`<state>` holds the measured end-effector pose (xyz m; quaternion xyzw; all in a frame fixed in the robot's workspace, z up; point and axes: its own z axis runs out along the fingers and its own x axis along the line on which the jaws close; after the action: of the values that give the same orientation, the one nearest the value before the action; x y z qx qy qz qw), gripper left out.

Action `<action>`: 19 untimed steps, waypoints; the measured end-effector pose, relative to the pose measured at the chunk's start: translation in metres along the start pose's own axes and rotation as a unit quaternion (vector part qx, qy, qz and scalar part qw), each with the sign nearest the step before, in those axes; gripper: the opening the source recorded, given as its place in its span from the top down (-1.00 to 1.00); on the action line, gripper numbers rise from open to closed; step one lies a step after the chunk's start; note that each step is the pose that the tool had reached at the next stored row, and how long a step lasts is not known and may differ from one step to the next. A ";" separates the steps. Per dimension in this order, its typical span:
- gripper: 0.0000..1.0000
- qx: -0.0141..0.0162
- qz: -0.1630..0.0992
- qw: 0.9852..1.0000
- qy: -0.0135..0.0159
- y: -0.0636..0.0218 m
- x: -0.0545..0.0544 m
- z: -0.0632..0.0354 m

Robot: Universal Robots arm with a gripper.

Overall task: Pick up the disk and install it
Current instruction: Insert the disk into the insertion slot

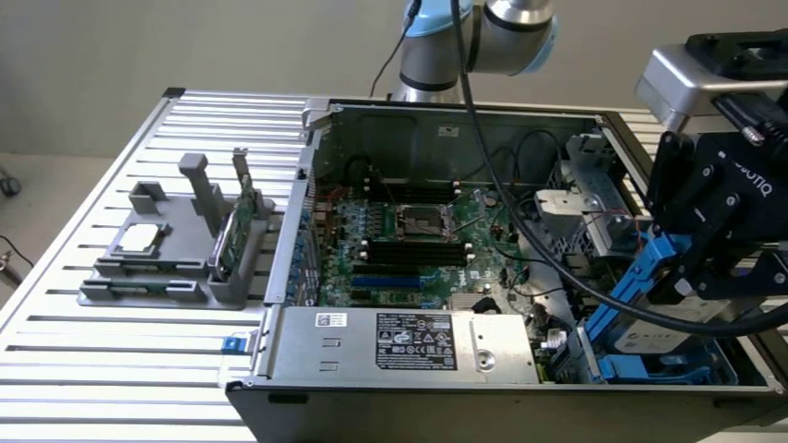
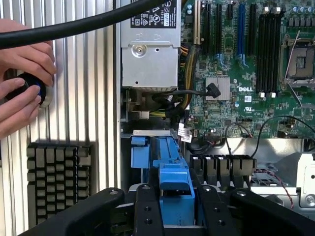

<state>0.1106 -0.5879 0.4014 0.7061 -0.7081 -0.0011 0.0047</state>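
The disk, a silver-grey drive in a blue carrier, hangs on edge over the front corner of the open computer case at the exterior view's right. My gripper is shut on it from above. In the wrist view the blue carrier sits between my two black fingers, with my gripper closed around it. Just below the disk lies a blue drive bay; whether the disk touches it I cannot tell.
The open case holds a motherboard and a silver power supply. A grey fixture with a small chip and a green card stands at the exterior view's left. A person's hands rest on a black knob outside the case.
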 end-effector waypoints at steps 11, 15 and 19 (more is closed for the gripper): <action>0.35 0.003 -0.001 1.000 0.000 0.0037 0.000 0.0158; 0.35 0.004 -0.002 1.000 0.000 0.0050 0.000 0.0227; 0.35 0.005 -0.003 1.000 0.000 0.0061 0.000 0.0299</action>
<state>0.1042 -0.5879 0.3716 0.7080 -0.7062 0.0027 0.0011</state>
